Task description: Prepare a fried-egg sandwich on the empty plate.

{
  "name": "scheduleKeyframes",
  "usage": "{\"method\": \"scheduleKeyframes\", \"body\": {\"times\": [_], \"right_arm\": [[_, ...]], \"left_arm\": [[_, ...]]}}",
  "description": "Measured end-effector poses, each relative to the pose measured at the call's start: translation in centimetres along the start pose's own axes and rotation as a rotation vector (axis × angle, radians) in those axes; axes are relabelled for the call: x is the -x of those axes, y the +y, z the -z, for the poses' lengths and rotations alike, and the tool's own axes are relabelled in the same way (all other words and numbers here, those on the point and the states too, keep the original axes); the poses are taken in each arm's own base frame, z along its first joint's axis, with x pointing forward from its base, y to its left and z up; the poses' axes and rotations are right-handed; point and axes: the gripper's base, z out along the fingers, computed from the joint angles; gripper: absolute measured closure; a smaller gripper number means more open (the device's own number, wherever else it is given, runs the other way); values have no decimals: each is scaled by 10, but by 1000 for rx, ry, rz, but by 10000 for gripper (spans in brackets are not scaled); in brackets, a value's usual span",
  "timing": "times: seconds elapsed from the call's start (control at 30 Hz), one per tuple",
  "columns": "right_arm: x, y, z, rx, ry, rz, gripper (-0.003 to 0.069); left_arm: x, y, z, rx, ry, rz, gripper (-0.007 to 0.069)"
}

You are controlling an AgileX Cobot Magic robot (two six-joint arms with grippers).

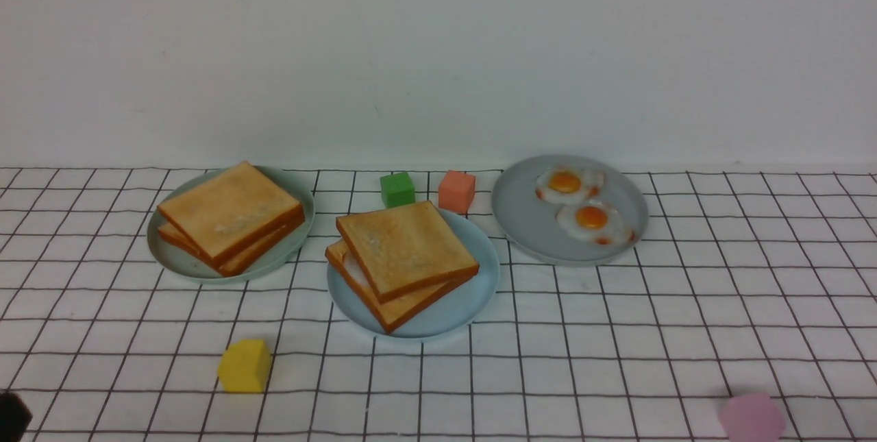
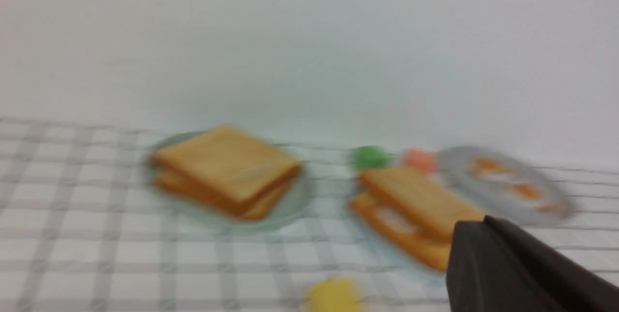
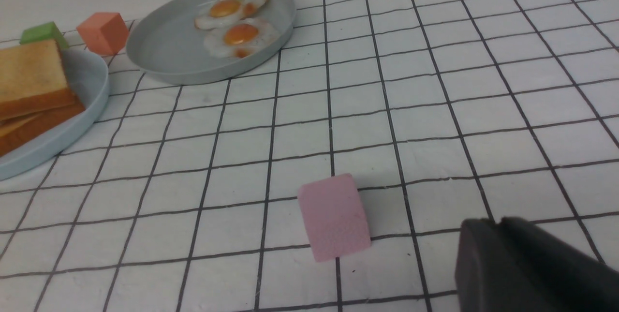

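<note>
Sky-blue plate [image 1: 473, 305] carries the finished sandwich [image 1: 404, 260], egg white peeking between slices. My left tool [image 2: 512, 263] is closed, empty; the right tool is nearly closed. Best move: back both away clear, no nudging the stack.

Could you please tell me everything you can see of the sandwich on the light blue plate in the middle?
The fried-egg sandwich lies flat on the light blue plate, nearly covering it. It is two square golden-brown toast slices with darker orange crusts; the top slice is turned slightly, so the corners do not line up. A strip of glossy white egg shows between them on the left edge; no yolk is visible. Nothing else touches it.
</note>
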Motion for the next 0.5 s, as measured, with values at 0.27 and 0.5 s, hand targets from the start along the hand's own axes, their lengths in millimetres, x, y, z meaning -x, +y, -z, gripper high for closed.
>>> {"method": "scheduleKeyframes", "body": {"times": [0.27, 0.5], "right_arm": [[0, 0, 0, 0, -1, 0, 580], [0, 0, 0, 0, -1, 0, 575]], "left_arm": [[-44, 16, 0, 206, 227, 116, 638], [-44, 16, 0, 207, 227, 125, 638]]}}
